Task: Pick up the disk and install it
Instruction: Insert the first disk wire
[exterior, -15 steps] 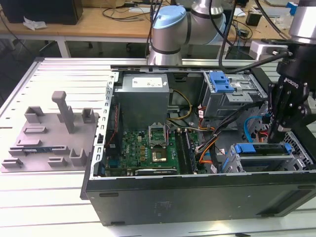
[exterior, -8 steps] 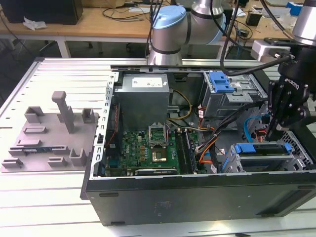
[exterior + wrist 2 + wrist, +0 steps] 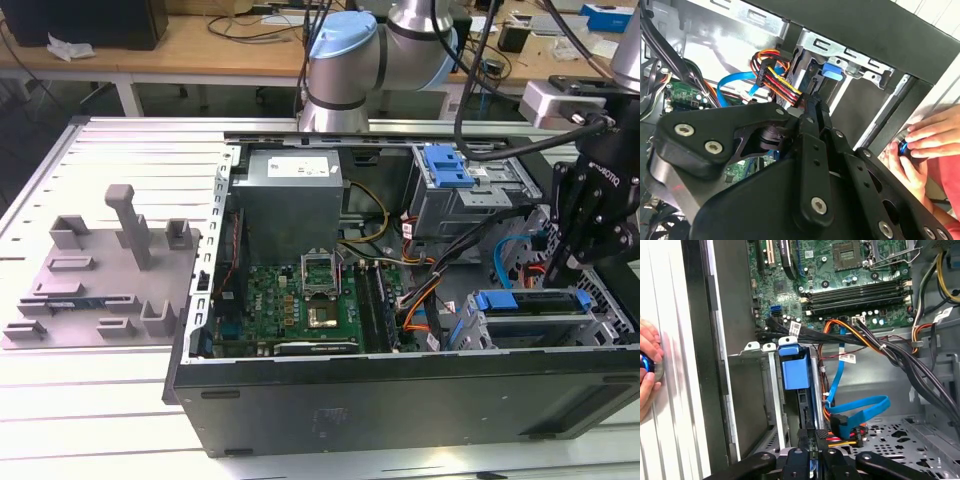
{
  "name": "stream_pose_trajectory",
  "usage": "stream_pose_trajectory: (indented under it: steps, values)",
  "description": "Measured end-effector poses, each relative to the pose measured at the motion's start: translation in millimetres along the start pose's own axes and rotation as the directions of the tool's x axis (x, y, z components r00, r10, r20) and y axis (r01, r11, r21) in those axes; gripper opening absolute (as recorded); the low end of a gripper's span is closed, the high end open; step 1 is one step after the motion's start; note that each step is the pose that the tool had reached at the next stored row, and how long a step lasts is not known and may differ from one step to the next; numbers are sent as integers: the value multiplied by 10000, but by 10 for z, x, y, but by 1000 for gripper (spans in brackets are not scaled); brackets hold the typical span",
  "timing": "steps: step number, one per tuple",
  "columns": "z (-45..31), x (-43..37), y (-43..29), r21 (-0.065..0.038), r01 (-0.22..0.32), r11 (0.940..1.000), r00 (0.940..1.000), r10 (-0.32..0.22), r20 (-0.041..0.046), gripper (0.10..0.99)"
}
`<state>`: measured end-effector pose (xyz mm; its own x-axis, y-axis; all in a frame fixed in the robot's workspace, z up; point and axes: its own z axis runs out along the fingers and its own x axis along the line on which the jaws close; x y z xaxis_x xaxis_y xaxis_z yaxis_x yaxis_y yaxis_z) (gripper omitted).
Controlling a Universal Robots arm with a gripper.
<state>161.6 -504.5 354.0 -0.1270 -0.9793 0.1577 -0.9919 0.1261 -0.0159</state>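
1. Tabletop (image 3: pixel 90 420) of ribbed pale metal. A black computer tower case (image 3: pixel 400 400) lies on its side on it, lid off.
2. Silver-and-blue robot arm (image 3: pixel 345 60) stands behind the case in the exterior view.
3. Grey plastic fixture plate (image 3: pixel 100 270) with upright posts sits at the exterior view's left, just beside the case.
4. Inside the case: grey box-shaped power supply (image 3: pixel 290 195), with a green motherboard (image 3: pixel 300 300) next to it.
5. Grey metal drive cage (image 3: pixel 610 320) stands in the case corner at the exterior view's right. The flat silver disk (image 3: pixel 540 303) in its blue plastic carrier sits in the cage slot, blue tab toward the motherboard.
6. Black gripper (image 3: pixel 809 442) is at the disk's end away from the tab. Jaws are drawn narrow at the disk's edge; cannot tell whether they pinch it.
7. Person's hand (image 3: pixel 927 137) rests outside the case wall, touching a small blue round object (image 3: pixel 902 146).
8. Flat blue cable (image 3: pixel 860 405) loops beside the cage.
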Motion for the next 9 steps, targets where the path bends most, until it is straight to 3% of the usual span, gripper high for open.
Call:
stream_pose_trajectory:
  steps: [6,7,9]
  values:
    - [1,10,-2,-7,-1,10000,10000,1,57,165]
    - [3,14,-4,-13,-2,10000,10000,2,94,165]
    - [6,40,-17,-43,1,10000,9994,1,335,165]
